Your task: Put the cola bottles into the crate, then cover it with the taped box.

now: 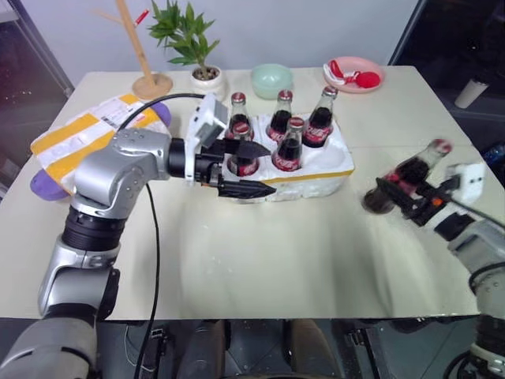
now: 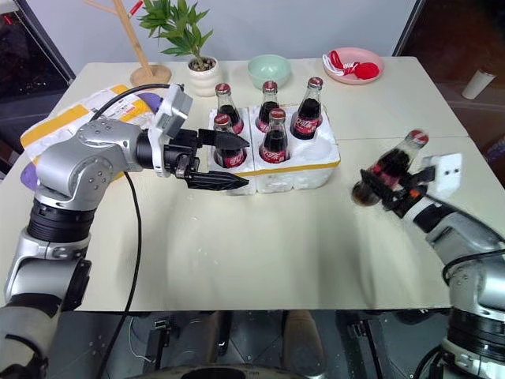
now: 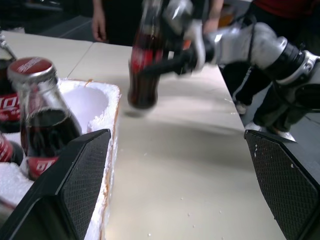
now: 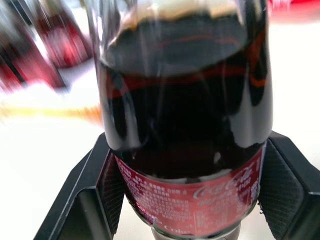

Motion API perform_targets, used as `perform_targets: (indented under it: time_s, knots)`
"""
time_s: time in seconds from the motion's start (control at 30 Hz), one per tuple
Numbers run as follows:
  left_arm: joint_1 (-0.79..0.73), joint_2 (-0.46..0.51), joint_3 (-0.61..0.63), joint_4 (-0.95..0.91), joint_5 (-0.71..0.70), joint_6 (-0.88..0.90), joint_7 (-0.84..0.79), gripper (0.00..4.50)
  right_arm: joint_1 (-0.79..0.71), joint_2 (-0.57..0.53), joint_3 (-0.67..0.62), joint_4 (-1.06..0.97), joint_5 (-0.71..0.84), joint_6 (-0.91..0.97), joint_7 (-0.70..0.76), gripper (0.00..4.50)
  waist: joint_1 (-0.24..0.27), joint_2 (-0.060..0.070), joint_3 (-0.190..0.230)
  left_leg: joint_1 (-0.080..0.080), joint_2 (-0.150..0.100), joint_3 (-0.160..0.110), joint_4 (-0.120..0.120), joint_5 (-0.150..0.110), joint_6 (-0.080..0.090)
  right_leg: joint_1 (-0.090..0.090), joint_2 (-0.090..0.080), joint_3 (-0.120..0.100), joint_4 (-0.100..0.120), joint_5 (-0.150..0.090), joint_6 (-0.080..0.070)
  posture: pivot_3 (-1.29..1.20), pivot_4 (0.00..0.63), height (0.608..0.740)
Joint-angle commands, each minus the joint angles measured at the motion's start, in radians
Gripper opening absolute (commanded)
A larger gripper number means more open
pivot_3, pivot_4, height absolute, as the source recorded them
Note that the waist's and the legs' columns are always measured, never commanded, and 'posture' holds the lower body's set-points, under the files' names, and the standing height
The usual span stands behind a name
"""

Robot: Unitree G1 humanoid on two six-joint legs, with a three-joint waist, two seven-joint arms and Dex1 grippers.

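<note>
- Right gripper [image 2: 387, 188] clamped on tilted cola bottle [image 2: 388, 168], off the table [image 2: 260, 245].
- Left gripper [image 1: 252, 168] spread wide beside the crate [image 1: 316, 178], holding nothing.

The low white foam crate [image 2: 316, 170] looks matt and crumbly — the dark glass cola bottle [image 4: 185, 115] glossy, the beige table [image 2: 260, 253] smooth.

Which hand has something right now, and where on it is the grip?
The right hand is shut on a cola bottle, gripping its body at the red label band. The left hand is open beside the crate, holding nothing.
</note>
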Motion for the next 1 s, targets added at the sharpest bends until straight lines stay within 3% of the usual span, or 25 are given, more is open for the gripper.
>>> perform_targets:
  time_s: [0.03, 0.33, 0.73, 0.8, 0.87, 1.0]
  knots:
    - [-0.001, 0.018, 0.047, -0.033, -0.016, -0.003, 0.017, 4.50, -0.203, -0.061, -0.039, -0.082, 0.166, 0.040, -0.022, 2.85, -0.006, 0.001, 0.000, 0.000, 0.000, 0.000, 0.000, 0.000, 0.000, 0.000, 0.000, 0.000, 0.000, 0.000, 0.000, 0.00, 0.150, 0.739]
    - [0.004, 0.021, 0.064, -0.033, -0.010, -0.015, 0.054, 4.50, -0.423, -0.052, 0.325, 0.128, -0.059, -0.016, 0.048, 2.85, -0.012, -0.002, 0.000, -0.001, 0.000, -0.001, -0.001, 0.000, 0.000, 0.000, 0.001, -0.001, 0.000, 0.000, 0.000, 0.00, 0.150, 0.739]
    - [0.026, 0.046, 0.089, -0.062, -0.019, -0.006, 0.079, 4.50, -0.438, -0.004, 0.505, 0.287, -0.247, -0.084, 0.143, 2.85, -0.011, -0.002, 0.000, -0.004, 0.000, -0.001, -0.002, 0.000, 0.000, -0.004, 0.001, -0.001, 0.000, 0.000, 0.000, 0.00, 0.150, 0.739]
    - [0.029, 0.050, 0.086, -0.061, -0.011, -0.011, 0.080, 4.50, -0.460, 0.000, 0.518, 0.323, -0.278, -0.072, 0.135, 3.90, -0.012, -0.002, 0.000, -0.003, 0.000, -0.001, -0.001, 0.000, 0.000, -0.004, 0.001, -0.001, 0.000, 0.000, 0.000, 0.00, 0.150, 0.739]
    - [0.038, 0.059, 0.086, -0.066, 0.000, -0.015, 0.087, 4.50, -0.468, -0.011, 0.516, 0.313, -0.285, -0.067, 0.147, 4.47, -0.015, -0.002, 0.000, -0.003, 0.000, -0.001, -0.001, 0.000, 0.000, -0.004, 0.001, -0.001, 0.000, 0.000, 0.000, 0.00, 0.150, 0.739]
    - [0.092, 0.108, 0.115, -0.108, 0.041, -0.041, 0.133, 4.50, -0.447, -0.077, 0.439, 0.189, -0.217, -0.002, 0.191, 4.47, -0.016, -0.002, 0.000, -0.003, 0.000, -0.001, -0.002, 0.000, 0.000, -0.004, 0.001, -0.001, 0.000, 0.000, 0.000, 0.00, 0.150, 0.739]
